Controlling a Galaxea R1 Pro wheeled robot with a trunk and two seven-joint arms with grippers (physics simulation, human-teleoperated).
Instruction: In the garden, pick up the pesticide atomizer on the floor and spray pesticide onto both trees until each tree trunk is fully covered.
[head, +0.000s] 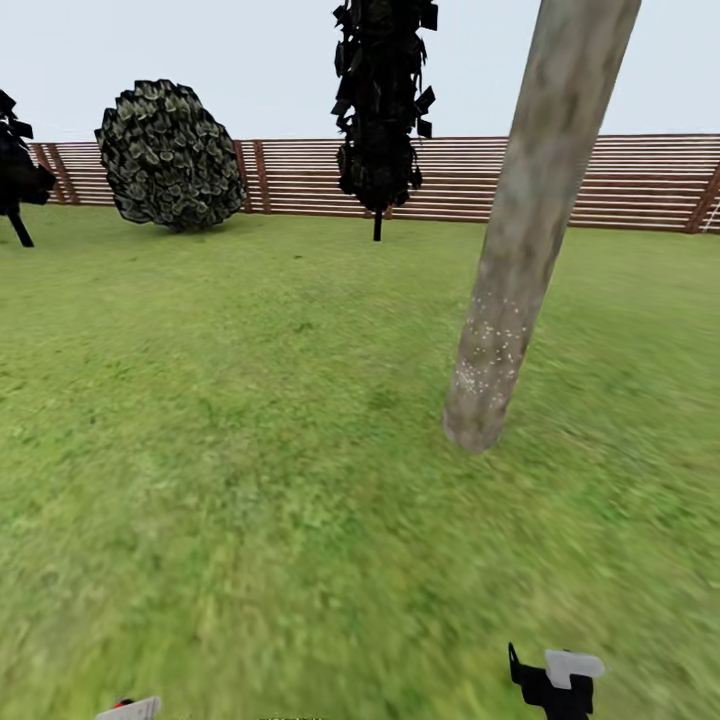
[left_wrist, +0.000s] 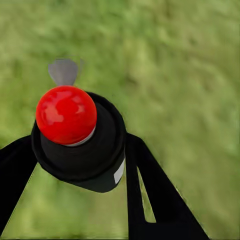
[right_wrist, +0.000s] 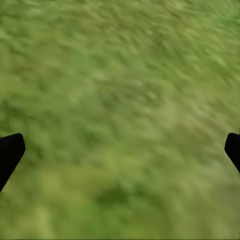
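Observation:
My left gripper (left_wrist: 80, 167) is shut on the pesticide atomizer (left_wrist: 80, 150), its black fingers on either side of the black body. The atomizer has a glossy red ball top (left_wrist: 66, 114) and a grey nozzle (left_wrist: 62, 71) beyond it, all held over grass. A sliver of its red and white top (head: 130, 708) shows at the head view's lower edge. One tree trunk (head: 520, 240), thick, smooth and leaning, rises from the lawn ahead to the right, with white specks on its lower part (head: 490, 350). My right gripper (right_wrist: 121, 152) is open over bare grass, holding nothing.
A brown slat fence (head: 580, 180) closes the lawn at the back. Before it stand a round dark bush (head: 170, 155), a narrow dark cypress-like tree (head: 382, 100) and another dark plant at the left edge (head: 15, 170). The end of my right arm (head: 555, 685) shows low right.

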